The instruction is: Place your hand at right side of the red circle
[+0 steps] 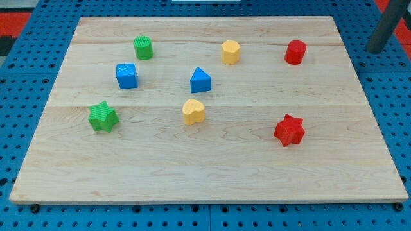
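The red circle (295,52) is a short red cylinder standing near the top right of the wooden board (205,167). My tip (376,50) is the lower end of a dark rod that comes in from the view's top right corner. It is to the right of the red circle at about the same height in the view, well apart from it, and just past the board's right edge over the blue pegboard. It touches no block.
A red star (289,130) lies below the red circle. A yellow hexagon (230,51), blue triangle-topped block (200,80), yellow heart (193,111), blue cube (126,75), green cylinder (143,47) and green star (103,117) lie further left.
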Robot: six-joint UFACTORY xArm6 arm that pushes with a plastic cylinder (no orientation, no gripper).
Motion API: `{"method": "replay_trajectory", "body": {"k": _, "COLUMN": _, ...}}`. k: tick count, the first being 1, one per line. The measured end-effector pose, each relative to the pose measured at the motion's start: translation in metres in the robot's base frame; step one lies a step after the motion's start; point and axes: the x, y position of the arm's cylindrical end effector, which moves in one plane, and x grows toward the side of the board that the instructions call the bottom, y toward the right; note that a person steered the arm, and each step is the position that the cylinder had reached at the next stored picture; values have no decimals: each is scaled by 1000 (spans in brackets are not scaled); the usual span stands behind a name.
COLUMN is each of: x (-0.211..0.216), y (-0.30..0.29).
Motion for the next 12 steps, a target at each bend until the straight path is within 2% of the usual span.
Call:
{"method": "replay_trajectory", "body": {"k": 1, "x": -17, "y": -79}}
{"method": "replay_trajectory", "body": {"k": 2, "x": -18, "y": -90}}
{"method": "replay_trajectory", "body": {"k": 6, "x": -24, "y": -81}}
{"method": "replay_trajectory", "body": {"k": 7, "x": -4, "y": -81}}
{"method": "replay_trajectory", "body": {"k": 12, "x": -1, "y": -79}}
